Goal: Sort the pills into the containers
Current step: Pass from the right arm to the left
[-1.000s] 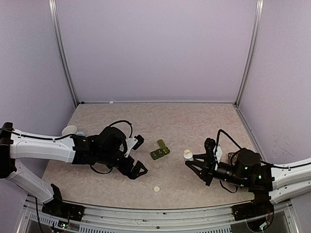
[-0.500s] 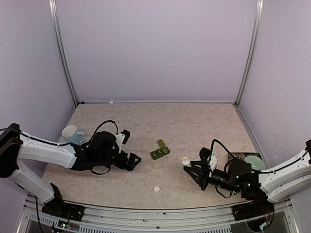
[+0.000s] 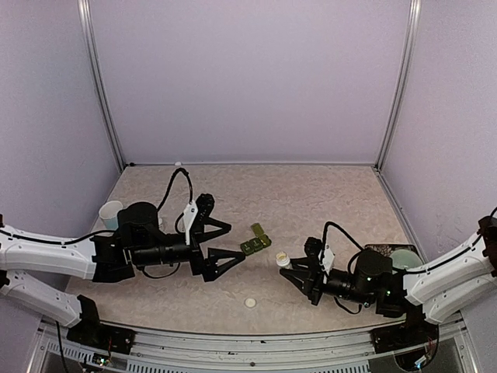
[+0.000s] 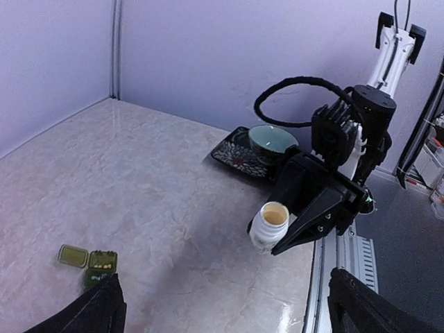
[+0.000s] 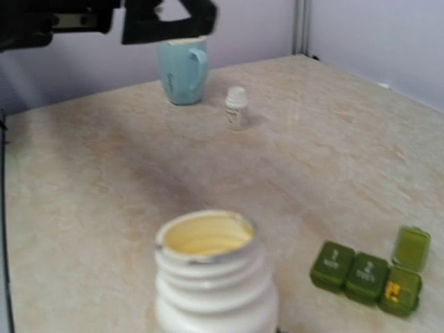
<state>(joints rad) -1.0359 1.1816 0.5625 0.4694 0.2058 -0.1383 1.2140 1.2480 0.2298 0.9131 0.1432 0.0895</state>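
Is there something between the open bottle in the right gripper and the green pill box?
Nothing visible. Only bare table separates the bottle from the pill box; the open left gripper sits on the box's other side, out of the path.

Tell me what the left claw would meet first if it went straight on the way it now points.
Probably the white bottle in the right gripper: from above, the green pill box lies just ahead of the open left claw, off toward one fingertip. But the claw is well above the box; passing over it, the claw would first reach the white bottle.
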